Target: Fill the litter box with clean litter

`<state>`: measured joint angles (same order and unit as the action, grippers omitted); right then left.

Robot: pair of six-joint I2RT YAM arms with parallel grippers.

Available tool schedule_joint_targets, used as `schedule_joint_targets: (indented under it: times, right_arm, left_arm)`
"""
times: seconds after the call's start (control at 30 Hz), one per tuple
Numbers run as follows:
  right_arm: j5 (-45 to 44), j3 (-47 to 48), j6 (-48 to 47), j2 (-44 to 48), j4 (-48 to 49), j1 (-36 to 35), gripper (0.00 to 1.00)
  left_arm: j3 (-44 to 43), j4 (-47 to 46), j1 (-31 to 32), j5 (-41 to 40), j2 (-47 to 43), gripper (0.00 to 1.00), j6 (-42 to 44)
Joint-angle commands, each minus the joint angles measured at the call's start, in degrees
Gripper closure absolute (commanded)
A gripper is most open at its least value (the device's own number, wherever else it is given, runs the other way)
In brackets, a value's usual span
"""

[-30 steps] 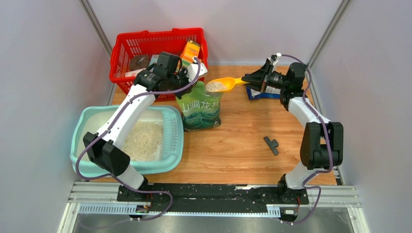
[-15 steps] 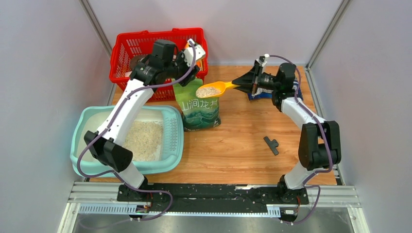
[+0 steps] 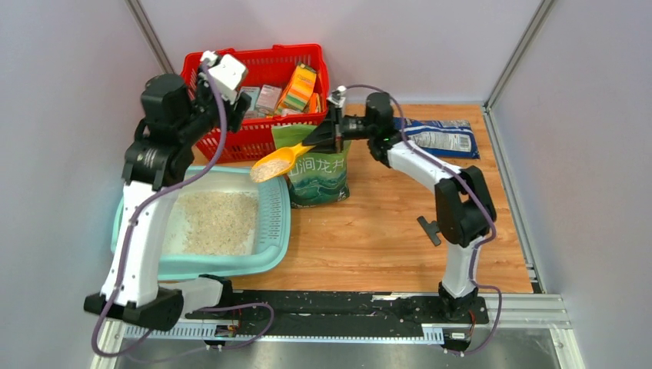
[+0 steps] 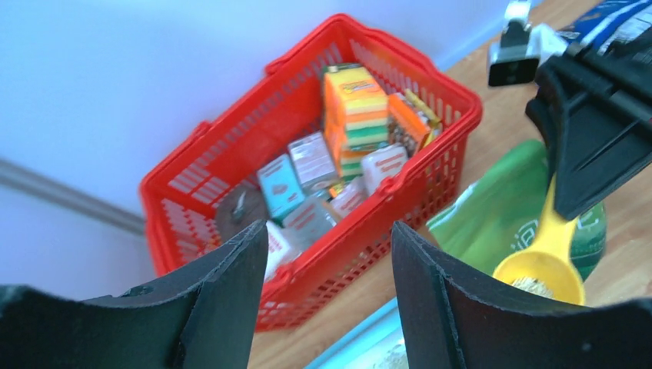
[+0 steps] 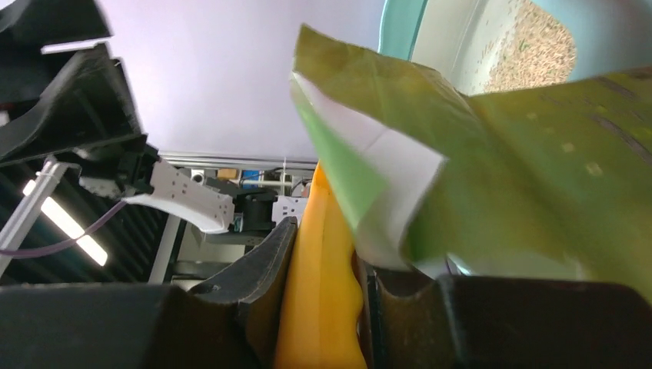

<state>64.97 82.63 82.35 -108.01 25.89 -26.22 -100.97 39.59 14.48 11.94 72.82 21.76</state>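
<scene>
— Wooden table [image 3: 384, 223] between grey walls, I see. Where is the litter box?
— On the left part of it. The litter box [image 3: 271, 231] is pale teal, and the clean litter [image 3: 217, 221] lies as a low heap in its white inside, beside the slotted ledge.
— And the right gripper?
— The right gripper [image 3: 323, 141] is pressed onto the handle of a yellow scoop [image 3: 277, 161]. In the wrist view both fingers [image 5: 261, 269] touch the yellow plastic. The bowl of the scoop carries some pale grains and hangs tilted over the far right corner of the box.
— What stands under the handle?
— A green bag [image 3: 319, 181], upright, just beside the box.
— And the left gripper?
— The left gripper [image 4: 327, 246] is raised near the red basket [image 3: 257, 138], its jaws spread with nothing between them. The basket holds small cartons.
— Anything else?
— A blue packet [image 3: 442, 138] lies at the far right, and a small black part [image 3: 429, 229] lies nearer, well apart from the box.
</scene>
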Motion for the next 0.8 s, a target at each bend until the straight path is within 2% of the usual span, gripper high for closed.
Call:
schedule_joint_targets:
  times: [0.0,0.27,0.33,0.57,0.63,0.73,0.77]
  right_arm:
    - [-4.58,9.81,-5.16,-6.40,-5.57,-6.91,1.00]
    - [-21.09,27.75,-32.67,-12.75,-32.44,-14.47,1.00]
    - [-23.92,30.90,-34.61,-13.72,-33.27,-15.70,1.00]
    - [-32.95,39.88,-55.69,-17.31,-37.14,-24.57,1.00]
    - [-34.03,41.73,-61.76,-18.72,-34.17,-27.47,1.00]
    - [-37.72,37.17,-66.50,-17.77,-27.75,-28.27,1.00]
    - [-39.99,36.82,-69.14,-17.59,-28.61,-28.19,1.00]
  left_arm:
    - [5.85,-1.36,-2.43,-2.80,-7.68,0.32,0.65]
    - [14.04,-0.57,-3.32,-3.51,-20.95,0.31,1.44]
    - [15.71,-1.36,-3.41,-3.77,-23.14,0.31,1.53]
    - [19.67,-4.35,-3.32,-3.77,-27.20,0.31,-0.93]
    - [20.46,-5.14,-3.41,-3.51,-27.90,0.31,-1.54]
    - [20.64,-5.40,-3.41,-2.72,-28.34,0.31,-1.63]
    - [20.55,-5.40,-3.41,-2.63,-28.26,0.31,-1.72]
